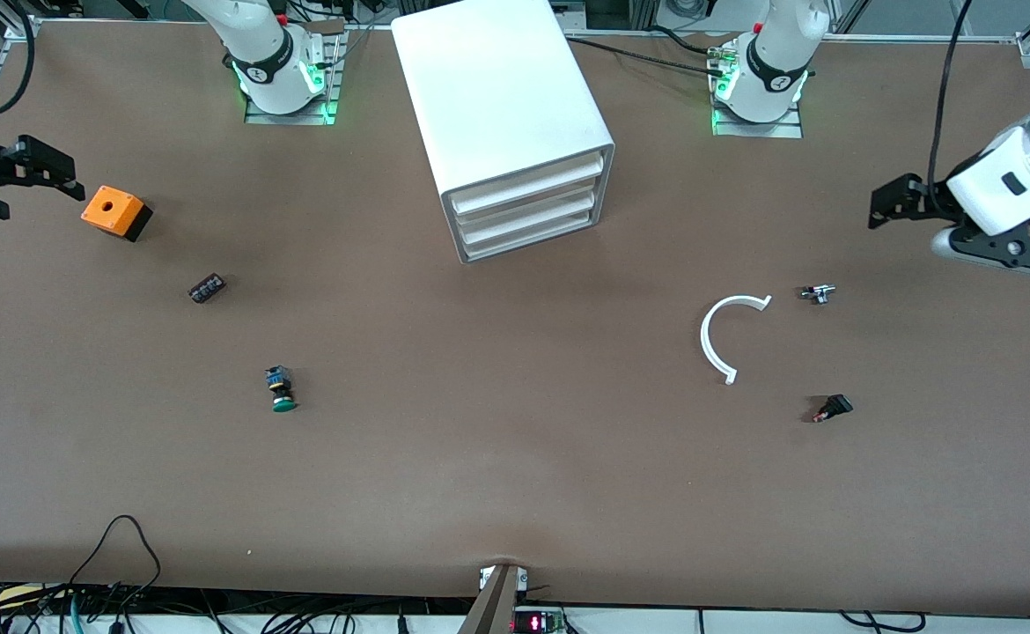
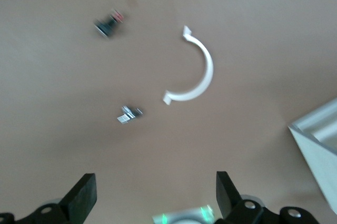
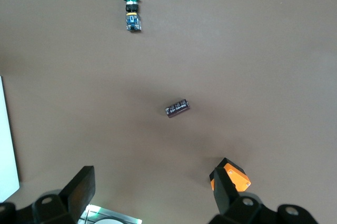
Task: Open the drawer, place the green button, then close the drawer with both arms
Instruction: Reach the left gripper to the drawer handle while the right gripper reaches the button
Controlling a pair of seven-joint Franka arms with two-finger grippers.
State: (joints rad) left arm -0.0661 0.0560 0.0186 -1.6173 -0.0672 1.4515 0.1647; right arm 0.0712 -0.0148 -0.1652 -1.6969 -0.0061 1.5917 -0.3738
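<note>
Green-capped button [image 1: 282,390], white cabinet [image 1: 506,123], orange box [image 1: 115,212].

My cabinet [image 1: 515,123] stands between my two bases. The button [image 1: 281,390] lies nearer the camera, toward my right arm's end, well apart.

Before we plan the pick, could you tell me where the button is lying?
In the front view the button lies on the table toward the right arm's end, nearer the camera than the black block.
</note>
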